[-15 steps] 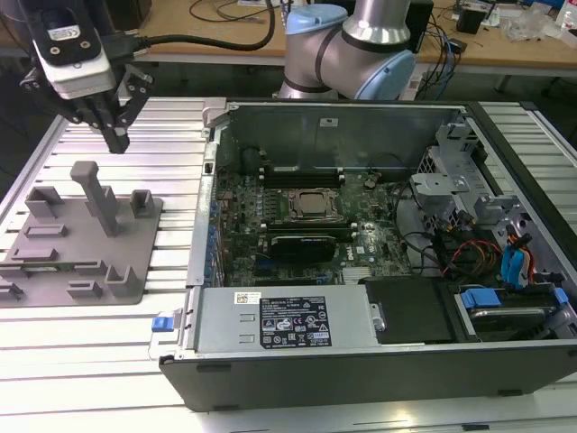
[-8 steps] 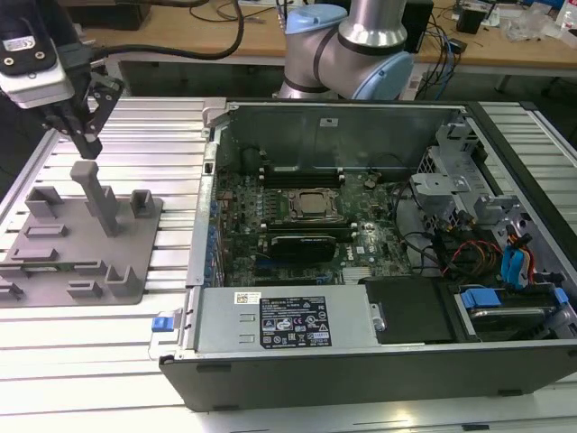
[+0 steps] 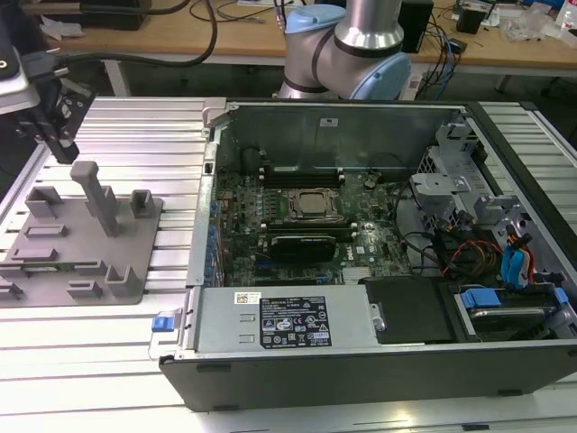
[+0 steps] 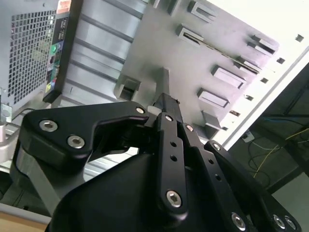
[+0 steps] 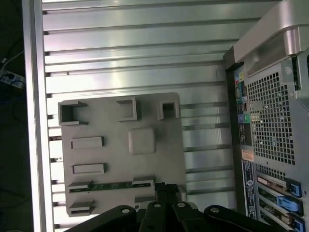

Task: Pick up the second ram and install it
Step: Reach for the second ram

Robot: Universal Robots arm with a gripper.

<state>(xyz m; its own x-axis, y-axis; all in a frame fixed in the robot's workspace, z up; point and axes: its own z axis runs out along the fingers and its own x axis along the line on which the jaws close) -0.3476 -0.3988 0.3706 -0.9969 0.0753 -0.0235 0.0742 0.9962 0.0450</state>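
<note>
The gripper point(image 5: 166, 187) hangs over the grey tray point(image 5: 116, 162) with its jaws pressed together on nothing. The second ram point(image 5: 113, 185), a thin green stick, sits in its two holders just beside and below the jaw tips. To my eye a clean pick wants the jaws spread, centred over the stick and squared to its length, then a straight lift clear of the holders and of the tall post point(image 5: 141, 141) a little beyond the jaws. Well beyond them lie the motherboard's memory slots point(image 3: 302, 170), so a level grip should help the seating.
</note>
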